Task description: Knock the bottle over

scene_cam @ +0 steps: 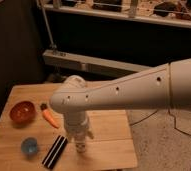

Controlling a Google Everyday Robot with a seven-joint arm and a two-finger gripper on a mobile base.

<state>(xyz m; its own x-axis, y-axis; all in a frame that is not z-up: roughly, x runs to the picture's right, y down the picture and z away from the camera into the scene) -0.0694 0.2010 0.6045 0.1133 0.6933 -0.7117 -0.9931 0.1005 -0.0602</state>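
The small whitish bottle [80, 145] stands upright on the wooden table [109, 135], near its front middle. Only its lower body with dark marks shows; its top is hidden by my arm. My gripper [81, 135] hangs from the white wrist straight over the bottle, right at its upper part. The big white arm reaches in from the right.
An orange carrot [50, 117] lies left of the bottle. An orange bowl [22, 111] sits at the table's left. A blue cup [29, 146] and a black-and-white striped bar [55, 150] lie front left. The floor drops off to the table's right.
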